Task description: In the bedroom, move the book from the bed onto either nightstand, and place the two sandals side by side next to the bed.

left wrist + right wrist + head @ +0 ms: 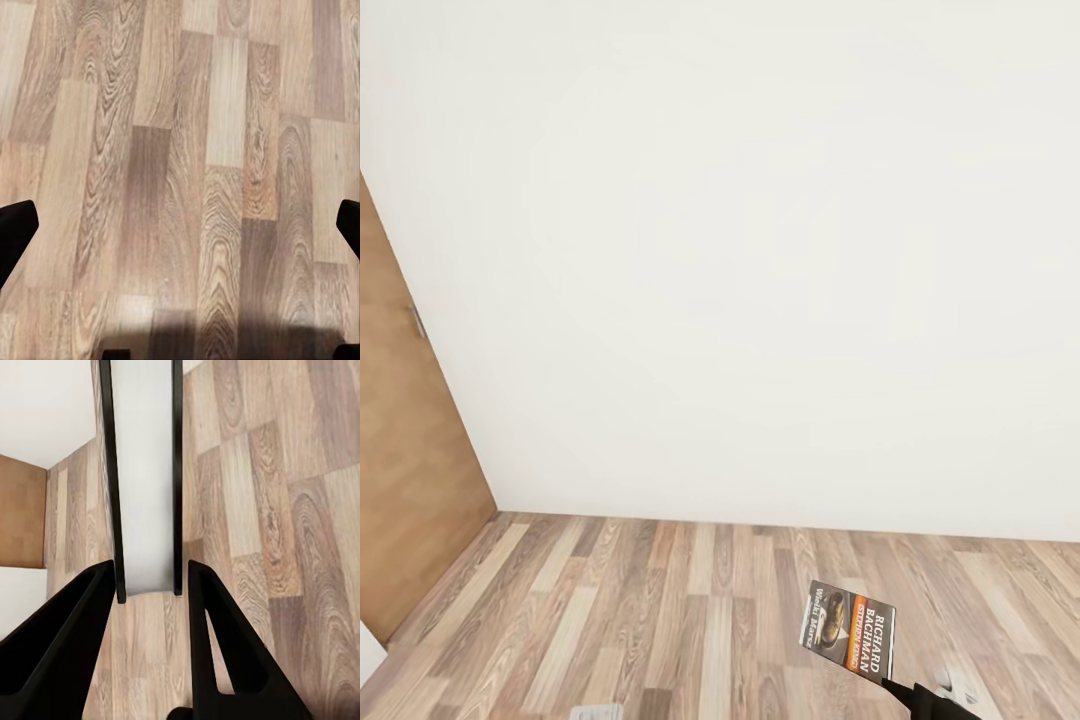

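Our right gripper (pixel 150 585) clamps the thin dark-covered paperback book (pixel 850 630) upright above the light wood-plank floor (pixel 660 620), near the white wall (pixel 760 250). Our left gripper (pixel 180 232) hangs over floor, fingers spread wide apart.

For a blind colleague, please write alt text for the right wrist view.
The right gripper holds the book edge-on between its two black fingers, above the wood-plank floor. A white wall and a brown wood panel lie beyond.
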Robot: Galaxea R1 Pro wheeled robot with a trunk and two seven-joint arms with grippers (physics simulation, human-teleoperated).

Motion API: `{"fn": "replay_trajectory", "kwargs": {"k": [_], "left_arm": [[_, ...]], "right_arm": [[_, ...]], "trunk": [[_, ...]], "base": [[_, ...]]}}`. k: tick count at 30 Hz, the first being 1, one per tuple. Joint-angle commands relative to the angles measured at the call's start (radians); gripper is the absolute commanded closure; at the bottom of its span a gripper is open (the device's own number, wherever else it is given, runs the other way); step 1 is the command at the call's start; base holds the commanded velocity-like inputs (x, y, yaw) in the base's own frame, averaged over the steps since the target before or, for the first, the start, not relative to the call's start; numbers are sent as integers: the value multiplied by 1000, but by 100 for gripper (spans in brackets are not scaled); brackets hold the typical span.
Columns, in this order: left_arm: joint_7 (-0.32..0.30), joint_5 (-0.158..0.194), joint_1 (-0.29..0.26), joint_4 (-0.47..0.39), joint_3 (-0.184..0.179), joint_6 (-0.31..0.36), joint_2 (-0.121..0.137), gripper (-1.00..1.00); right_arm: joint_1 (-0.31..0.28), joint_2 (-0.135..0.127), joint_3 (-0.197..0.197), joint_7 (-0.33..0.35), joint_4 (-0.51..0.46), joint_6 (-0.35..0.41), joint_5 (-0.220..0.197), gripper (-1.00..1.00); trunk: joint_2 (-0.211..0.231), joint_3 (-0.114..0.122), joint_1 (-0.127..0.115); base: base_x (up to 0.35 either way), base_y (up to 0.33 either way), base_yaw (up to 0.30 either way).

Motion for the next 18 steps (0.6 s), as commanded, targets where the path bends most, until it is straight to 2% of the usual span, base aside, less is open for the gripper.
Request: {"fn": "replay_trajectory", "kwargs": {"k": [1,18], "left_arm": [[-2,10,-1,1,-8,-4,0,-100],[-2,10,-1,1,-8,-4,0,-100]], "right_arm": [[-1,0,-11,4,-1,11,-3,100],[-1,0,-11,4,0,10,-3,100]], "trunk": [[-1,-2,1],[-1,-2,1]], "base": [[309,0,0],[309,0,0]]}}
